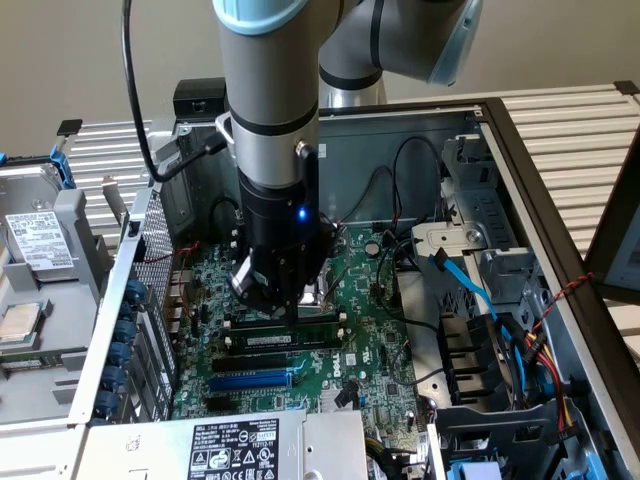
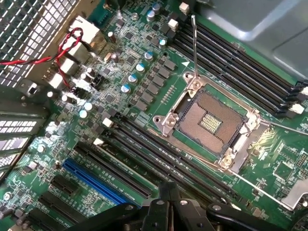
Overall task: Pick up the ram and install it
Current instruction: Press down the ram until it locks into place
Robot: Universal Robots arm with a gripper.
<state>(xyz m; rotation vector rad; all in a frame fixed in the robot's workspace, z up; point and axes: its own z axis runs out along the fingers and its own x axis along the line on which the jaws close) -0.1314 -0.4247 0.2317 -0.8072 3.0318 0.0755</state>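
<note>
One arm w/ end effector low over the motherboard, jaws together.
Ram looks already seated in a black slot near the middle of the board, just below the end effector tip in the exterior view; white label faces the exterior camera. Prob. closed so the tip can press the stick down instead of gripping it. Wrist view: CPU socket open, blue slot and black slots alongside.
</note>
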